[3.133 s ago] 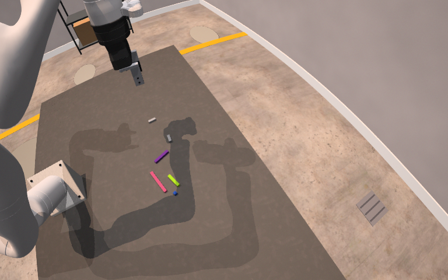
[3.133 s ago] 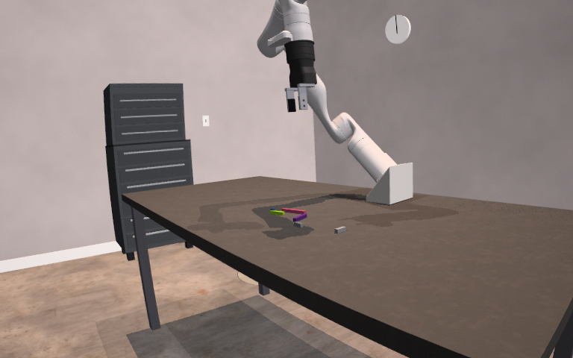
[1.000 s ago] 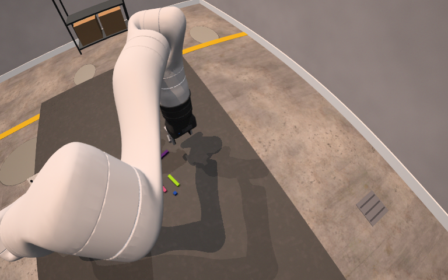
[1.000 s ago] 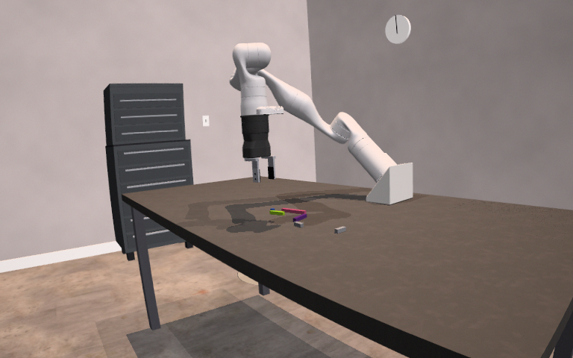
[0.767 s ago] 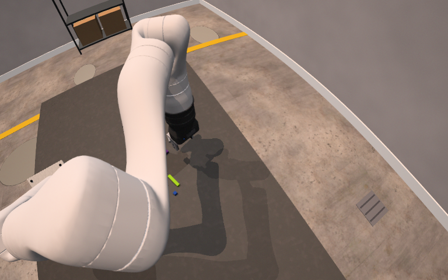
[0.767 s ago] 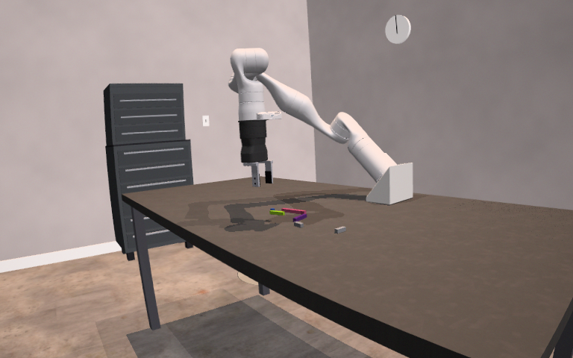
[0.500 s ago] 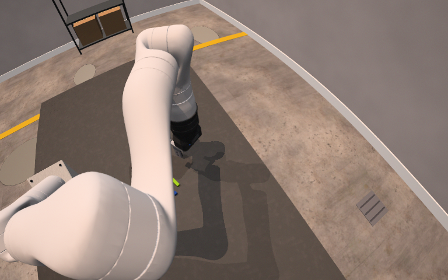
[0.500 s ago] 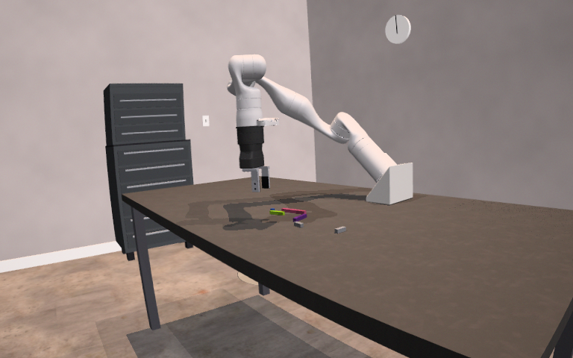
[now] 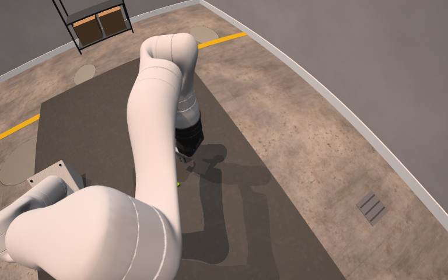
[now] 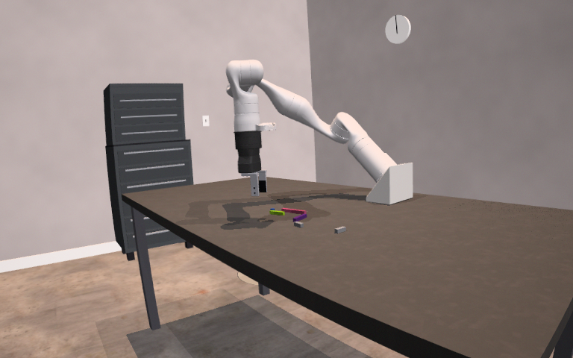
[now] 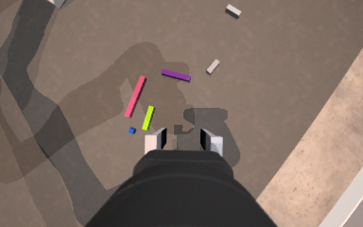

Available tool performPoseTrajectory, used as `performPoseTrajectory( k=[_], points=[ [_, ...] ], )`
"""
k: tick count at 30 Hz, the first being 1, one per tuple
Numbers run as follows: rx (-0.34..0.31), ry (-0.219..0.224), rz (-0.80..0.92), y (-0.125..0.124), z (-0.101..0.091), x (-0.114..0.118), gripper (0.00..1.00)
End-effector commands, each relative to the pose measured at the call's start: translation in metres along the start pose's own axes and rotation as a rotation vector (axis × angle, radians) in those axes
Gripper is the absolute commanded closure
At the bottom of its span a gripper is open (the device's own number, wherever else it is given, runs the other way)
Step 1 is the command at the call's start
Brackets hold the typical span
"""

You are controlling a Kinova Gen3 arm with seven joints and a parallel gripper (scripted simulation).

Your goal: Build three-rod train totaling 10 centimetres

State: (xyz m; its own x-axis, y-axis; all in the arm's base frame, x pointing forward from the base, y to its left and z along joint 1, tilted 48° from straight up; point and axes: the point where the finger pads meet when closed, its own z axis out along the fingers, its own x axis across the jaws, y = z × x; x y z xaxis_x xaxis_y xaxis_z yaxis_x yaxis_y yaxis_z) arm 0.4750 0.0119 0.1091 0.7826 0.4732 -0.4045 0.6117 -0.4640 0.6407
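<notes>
Exterior view: my gripper hangs released and low; the purple rod, likely a train piece, lies right and nearer. Its long axis runs nearly along the finger-opening direction, so I judge gripping its sides needs a big wrist turn.

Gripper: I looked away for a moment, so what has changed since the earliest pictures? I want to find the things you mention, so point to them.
The gripper [image 9: 185, 160] [image 10: 258, 193] [image 11: 183, 135] has moved down and to the left in the exterior view, now low over the table [image 10: 380, 253]. Nothing was taken hold of or let go. The rods [image 9: 178, 184] [image 10: 277, 212] [image 11: 148, 118] lie as before.
</notes>
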Motion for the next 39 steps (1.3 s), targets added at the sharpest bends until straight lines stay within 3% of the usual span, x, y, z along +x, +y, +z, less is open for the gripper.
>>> performPoseTrajectory(
  k=[1,39],
  points=[
    [0.001,0.011,-0.005,0.0026,-0.0007,0.0015,0.0],
    [-0.001,0.015,-0.077,0.0066,0.0054,-0.002,0.0]
  ],
)
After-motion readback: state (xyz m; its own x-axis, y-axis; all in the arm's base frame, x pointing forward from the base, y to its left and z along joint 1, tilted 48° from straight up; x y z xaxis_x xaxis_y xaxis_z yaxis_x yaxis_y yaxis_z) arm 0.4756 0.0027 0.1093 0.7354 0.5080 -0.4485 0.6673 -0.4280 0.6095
